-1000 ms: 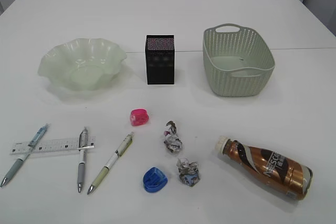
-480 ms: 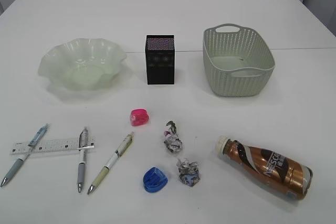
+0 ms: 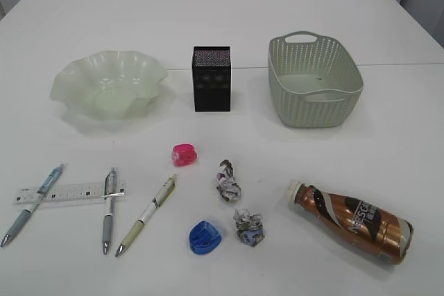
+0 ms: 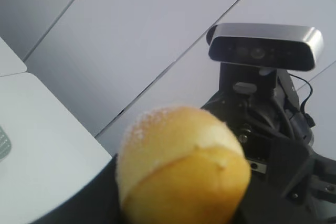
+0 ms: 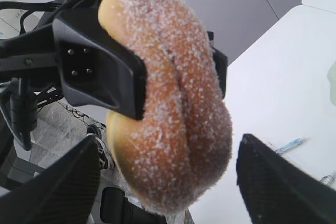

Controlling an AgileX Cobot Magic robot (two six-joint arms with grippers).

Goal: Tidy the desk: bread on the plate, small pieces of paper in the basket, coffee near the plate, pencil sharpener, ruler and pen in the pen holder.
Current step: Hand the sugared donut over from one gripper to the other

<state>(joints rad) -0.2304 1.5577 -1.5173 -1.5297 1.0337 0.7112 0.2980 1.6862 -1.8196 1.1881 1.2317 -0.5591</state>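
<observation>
my left end effector (image 5: 160,69) is pinching the bread (image 5: 173,129): in the right wrist view its two black pads (image 5: 100,66) press into the sugared bun from either side, hard enough to crease it down the middle. the bun is up in the air, off the edge of the surface (image 3: 208,5). in the left wrist view the bread (image 4: 181,166) fills the lower middle of the frame, pale underside toward me, and i can't make out the fingers around it there. my right end effector (image 5: 168,145) is spread wide, its two dark fingers standing well apart below the bun and touching nothing.

on the surface, the plate (image 3: 66,84) sits at the back left, the pen holder (image 3: 211,79) stands upright in the middle, and the basket (image 3: 312,112) is at the back right. the coffee (image 3: 354,221) lies on its side at the front right, white cap pointing left. two paper wads (image 3: 227,186) (image 3: 249,227) lie near the centre, one just behind the other. a pink sharpener (image 3: 184,154) sits in front of the pen holder and a blue sharpener (image 3: 204,237) lies just beside the nearer wad. at the front left the ruler (image 3: 69,192) crosses a blue pen (image 3: 33,204) and a grey pen (image 3: 109,209); it looks to lie under the grey pen's clip, though i can't be sure. a green pen (image 3: 147,215) lies apart to their right.
</observation>
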